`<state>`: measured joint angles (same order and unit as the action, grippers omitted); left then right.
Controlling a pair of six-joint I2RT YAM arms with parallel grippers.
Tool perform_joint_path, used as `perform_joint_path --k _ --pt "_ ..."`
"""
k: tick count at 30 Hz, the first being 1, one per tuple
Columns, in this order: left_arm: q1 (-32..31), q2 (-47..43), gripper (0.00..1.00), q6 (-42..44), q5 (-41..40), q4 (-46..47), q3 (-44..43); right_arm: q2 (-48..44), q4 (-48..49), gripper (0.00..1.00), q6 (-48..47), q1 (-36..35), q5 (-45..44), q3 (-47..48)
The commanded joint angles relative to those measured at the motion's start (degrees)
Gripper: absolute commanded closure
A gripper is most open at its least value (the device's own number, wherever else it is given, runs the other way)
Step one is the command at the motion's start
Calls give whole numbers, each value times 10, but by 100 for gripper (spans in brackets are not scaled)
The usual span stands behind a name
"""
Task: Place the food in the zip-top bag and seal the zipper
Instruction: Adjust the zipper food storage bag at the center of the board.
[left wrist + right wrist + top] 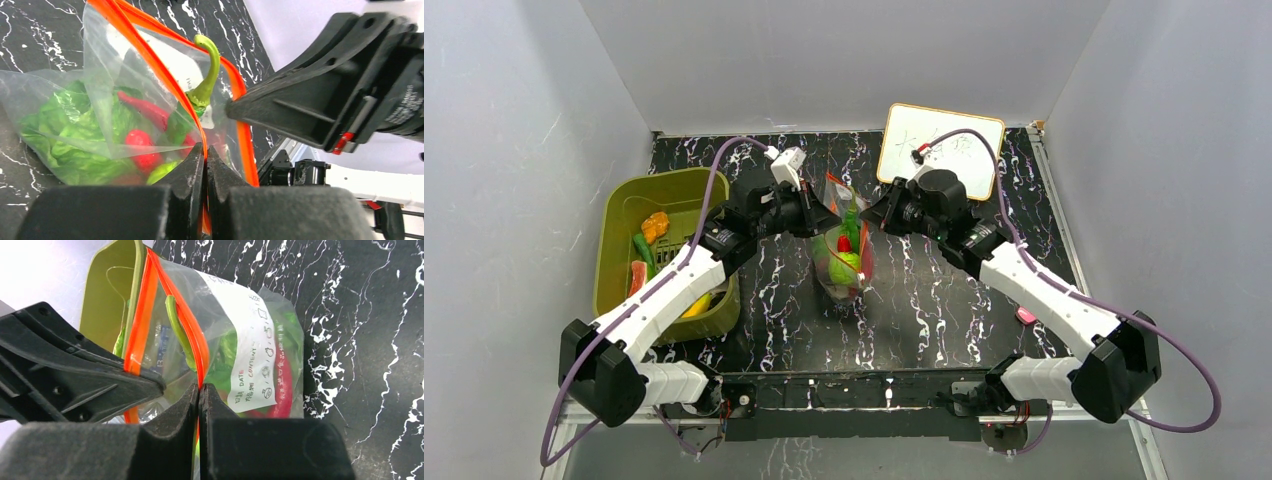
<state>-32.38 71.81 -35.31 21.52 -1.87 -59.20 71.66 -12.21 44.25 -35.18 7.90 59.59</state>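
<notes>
At mid-table, between both arms, the zip-top bag (844, 265) is standing with food (140, 145) inside, mouth gaping. Left gripper (205, 156) is clamping shut on the zipper (150, 65); right gripper (199, 390) is pinching the strip's opposite lip. Judgement: a green pepper (211, 60) is poking through the mouth, so it wants pushing down before the lips are pressed together end to end. Right wrist view is showing a handwritten label (250, 355); overhead is showing more pieces lying in the olive basket (619, 215) at left.
</notes>
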Motion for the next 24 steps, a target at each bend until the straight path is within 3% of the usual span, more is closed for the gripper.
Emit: perform_joint_path --k 1,4,6,8,13,16,18,20,24 --pt "-3 -4 100 41 -20 -18 -23 -31 12 100 -38 -1 -35 50" --pt "-3 -11 100 51 -57 -27 -15 -74 15 100 -26 -1 -94 37" --pt "-3 -15 100 52 -64 -25 -17 -135 123 100 -2 -1 -125 -35" --pt "-3 -17 100 47 -58 -15 -25 -158 167 100 12 -2 -127 -59" --pt "-4 -13 100 -8 25 74 -28 -98 129 100 -2 -2 10 -25" --pt "-4 5 100 -11 20 68 -30 -87 119 100 -27 -6 24 -16" --pt "-3 11 100 -28 27 97 -14 -92 47 100 -40 -5 -70 12" --pt "-4 21 100 -23 5 58 -19 -124 55 100 -23 -5 -214 -4" --pt "-4 0 100 -26 -39 40 31 -150 92 100 20 -5 -199 -68"
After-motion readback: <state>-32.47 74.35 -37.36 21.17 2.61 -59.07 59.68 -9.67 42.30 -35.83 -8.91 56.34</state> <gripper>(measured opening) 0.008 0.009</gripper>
